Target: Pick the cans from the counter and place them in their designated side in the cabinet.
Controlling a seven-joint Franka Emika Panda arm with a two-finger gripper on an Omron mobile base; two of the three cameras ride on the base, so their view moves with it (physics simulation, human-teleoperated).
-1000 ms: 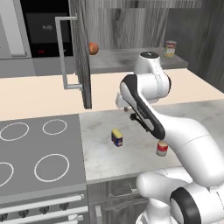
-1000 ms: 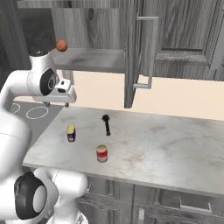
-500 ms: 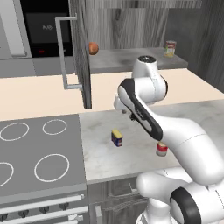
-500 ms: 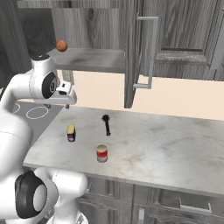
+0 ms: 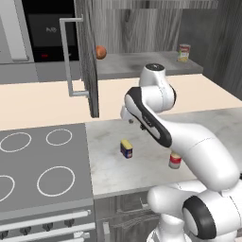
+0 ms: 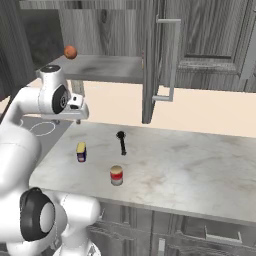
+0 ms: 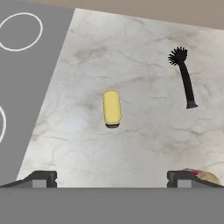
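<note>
Two cans [image 7: 111, 108] on counter [image 7: 144, 65] — below open jaws

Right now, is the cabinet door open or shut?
Open. The cabinet door stands swung out edge-on over the counter, leaving the shelf exposed with an orange ball on it.

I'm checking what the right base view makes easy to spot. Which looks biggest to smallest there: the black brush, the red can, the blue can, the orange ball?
1. Red can, the biggest.
2. Black brush and blue can: too alike to rank.
3. Orange ball, though it sits farther from the camera, so this is unsure.
</note>
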